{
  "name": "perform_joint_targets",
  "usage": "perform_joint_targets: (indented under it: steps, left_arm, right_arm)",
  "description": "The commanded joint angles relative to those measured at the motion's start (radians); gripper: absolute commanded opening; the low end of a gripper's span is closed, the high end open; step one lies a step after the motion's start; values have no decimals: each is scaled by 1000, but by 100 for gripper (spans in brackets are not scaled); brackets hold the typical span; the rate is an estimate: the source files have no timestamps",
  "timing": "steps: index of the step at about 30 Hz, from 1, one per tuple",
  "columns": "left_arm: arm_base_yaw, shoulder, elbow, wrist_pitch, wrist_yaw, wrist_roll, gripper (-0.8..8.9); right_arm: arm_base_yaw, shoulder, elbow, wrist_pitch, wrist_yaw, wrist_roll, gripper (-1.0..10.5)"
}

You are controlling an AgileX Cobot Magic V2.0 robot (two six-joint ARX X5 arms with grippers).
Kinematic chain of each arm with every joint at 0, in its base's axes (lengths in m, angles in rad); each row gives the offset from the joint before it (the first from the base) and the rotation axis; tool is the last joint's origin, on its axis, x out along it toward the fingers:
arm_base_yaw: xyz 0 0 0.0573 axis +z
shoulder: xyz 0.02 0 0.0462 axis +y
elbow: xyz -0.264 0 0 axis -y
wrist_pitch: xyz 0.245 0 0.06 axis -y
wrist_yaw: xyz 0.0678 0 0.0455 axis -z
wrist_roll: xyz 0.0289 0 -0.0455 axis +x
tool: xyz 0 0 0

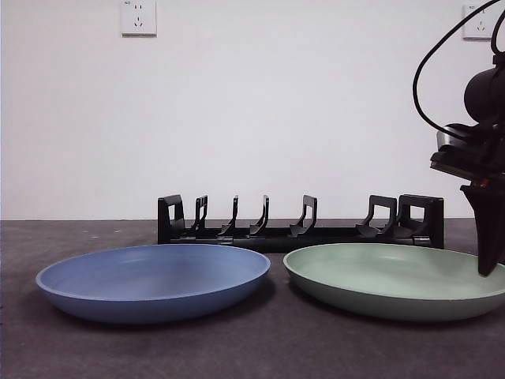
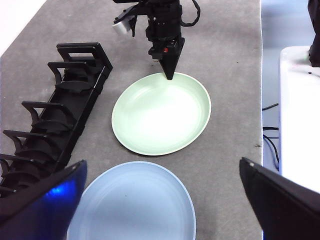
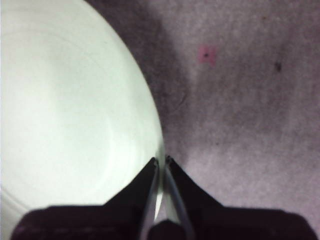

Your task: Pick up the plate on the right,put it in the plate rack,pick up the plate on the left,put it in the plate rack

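The right plate, pale green (image 1: 394, 276) (image 2: 160, 115) (image 3: 65, 110), lies flat on the dark table. My right gripper (image 1: 489, 257) (image 2: 170, 74) (image 3: 161, 162) stands at its outer rim, shut on the rim, which shows between the jaw tips in the right wrist view. Beside it lies the left plate, blue (image 1: 154, 278) (image 2: 132, 205), untouched. The black plate rack (image 1: 300, 225) (image 2: 55, 115) runs along behind both plates with nothing between its prongs. My left gripper (image 2: 161, 167) hangs high above the blue plate, open and holding nothing.
A white wall with two sockets (image 1: 138, 17) rises behind the rack. In the left wrist view the table's edge (image 2: 261, 100) runs past the green plate, with a white surface (image 2: 300, 110) and cables (image 2: 270, 135) beyond it. A small pink mark (image 3: 206, 53) is on the table.
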State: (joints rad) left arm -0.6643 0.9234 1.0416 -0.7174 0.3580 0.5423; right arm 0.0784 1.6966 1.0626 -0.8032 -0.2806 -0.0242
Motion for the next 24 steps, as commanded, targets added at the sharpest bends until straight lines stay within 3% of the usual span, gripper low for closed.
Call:
perform_joint_targets:
  steps: [1, 4, 11, 24]
  left_arm:
    - [-7, 2, 0, 8, 4, 12, 629]
    - [-16, 2, 0, 8, 3, 13, 629]
    - [-57, 3, 0, 7, -33, 89, 629]
    - [-221, 63, 0, 93, -328, 378, 629]
  right_arm:
    - [1, 7, -1, 2, 8, -5, -9]
    - [0, -6, 1, -3, 0, -5, -9]
    - [-1, -115, 81, -86, -121, -11, -9]
    - [26, -244, 344, -357, -235, -44, -9]
